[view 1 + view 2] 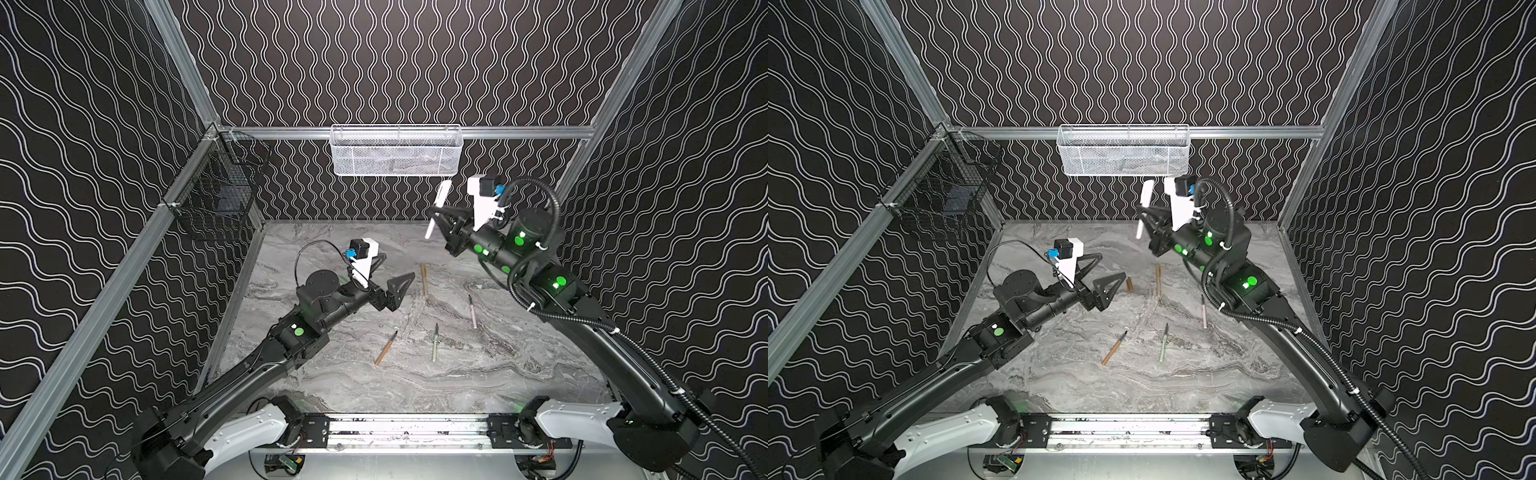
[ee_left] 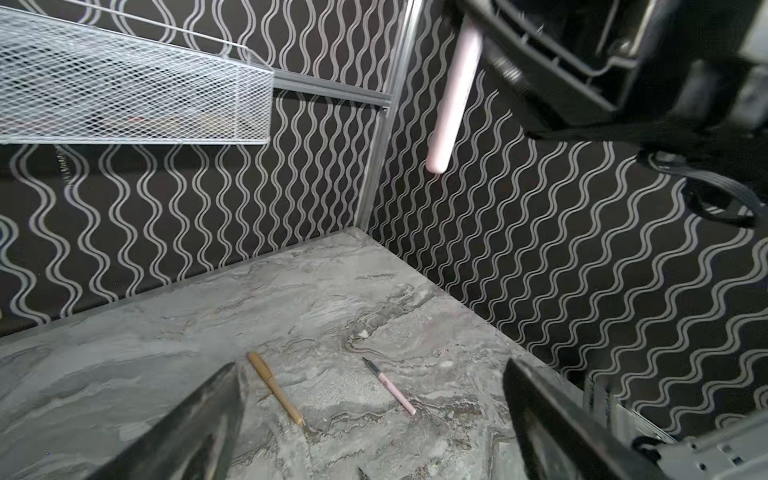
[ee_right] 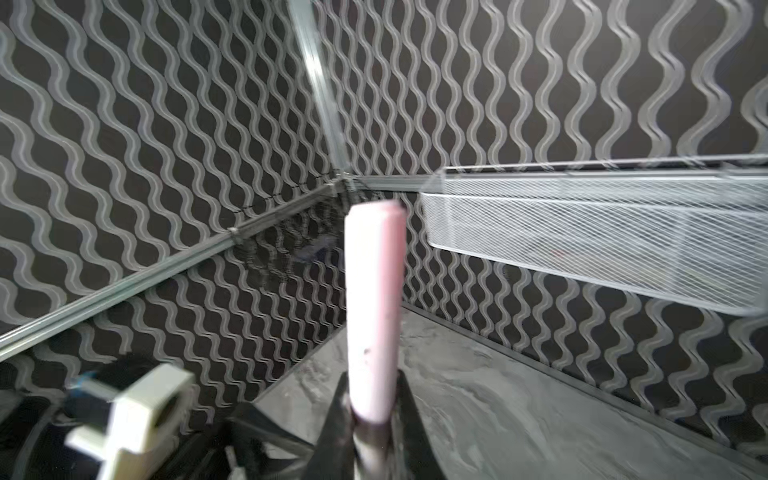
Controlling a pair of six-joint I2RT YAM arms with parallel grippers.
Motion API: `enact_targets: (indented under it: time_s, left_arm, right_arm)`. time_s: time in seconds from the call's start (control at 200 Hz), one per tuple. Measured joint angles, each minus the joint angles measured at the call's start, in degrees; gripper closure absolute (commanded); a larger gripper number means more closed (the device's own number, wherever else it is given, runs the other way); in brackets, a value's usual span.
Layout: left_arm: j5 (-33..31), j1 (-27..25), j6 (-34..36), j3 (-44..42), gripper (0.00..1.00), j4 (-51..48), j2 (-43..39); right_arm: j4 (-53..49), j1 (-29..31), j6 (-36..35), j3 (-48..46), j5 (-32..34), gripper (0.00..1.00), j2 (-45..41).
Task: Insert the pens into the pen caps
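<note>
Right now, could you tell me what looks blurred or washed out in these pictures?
In both top views the held pink pen glares white; in the right wrist view it looks soft and the camera mount blurred; in the left wrist view the tabletop pens are sharp.

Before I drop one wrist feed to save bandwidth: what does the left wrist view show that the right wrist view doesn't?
Only the left wrist view: two pens lying loose on the marble table, a tan-orange pen and a loose pink pen with its dark tip bare.
Only the right wrist view: the black wire basket on the side wall and the left arm's white camera mount.
Both: the white mesh basket, the table, and the held pink pen, clamped in the right gripper off the table.
</note>
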Motion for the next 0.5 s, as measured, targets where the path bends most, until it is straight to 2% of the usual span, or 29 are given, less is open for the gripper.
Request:
enact_targets:
  time_s: [0.125,0.245,0.501]
  left_arm:
    - [-9.1,-0.1,-1.9,3.2,0.02,-6.4,1.8]
    - [-16.8,0.0,-4.2,6.0,0.02,-12.5,4.1]
    - [-19.6,0.0,-7.1,6.4,0.03,-16.9,4.9]
  right_arm:
    - [-2.4,-9.6,3.3,-4.2,-0.2,0.97,4.2]
    - [-7.4,-13.1,5.3,-6.9,-2.1,0.97,11.8]
    - [-18.3,-15.1,5.7,-2.2,-3.7,0.94,33.9]
